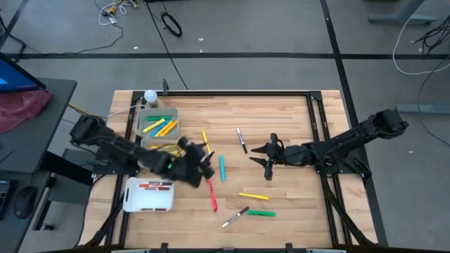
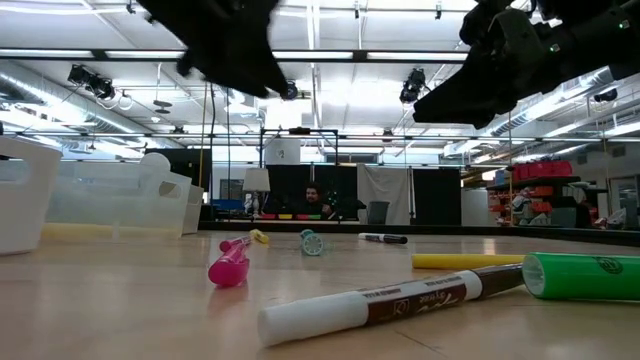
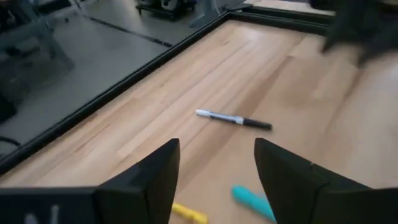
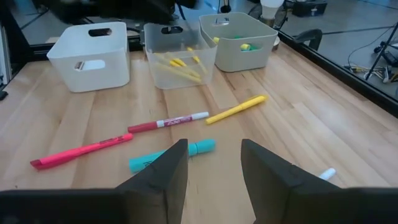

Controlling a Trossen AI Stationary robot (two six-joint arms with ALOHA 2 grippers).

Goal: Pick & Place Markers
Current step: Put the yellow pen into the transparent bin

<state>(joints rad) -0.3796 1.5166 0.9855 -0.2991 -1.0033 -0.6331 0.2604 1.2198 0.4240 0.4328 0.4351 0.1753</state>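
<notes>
Now the left gripper (image 3: 214, 180) hovers spread and empty, as does the right gripper (image 4: 214, 171); light, stiff, slick markers (image 1: 221, 167) want a mid-barrel pinch.

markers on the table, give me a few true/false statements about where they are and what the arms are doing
1. The left end effector holds a marker. False: its fingers are apart with nothing between them.
2. Yellow markers lie in the clear bin. True.
3. The green marker lies inside the white bin. False: it lies on the table.
4. The right end effector is empty above the table. True.
5. A light blue marker lies loose on the table. True.
</notes>
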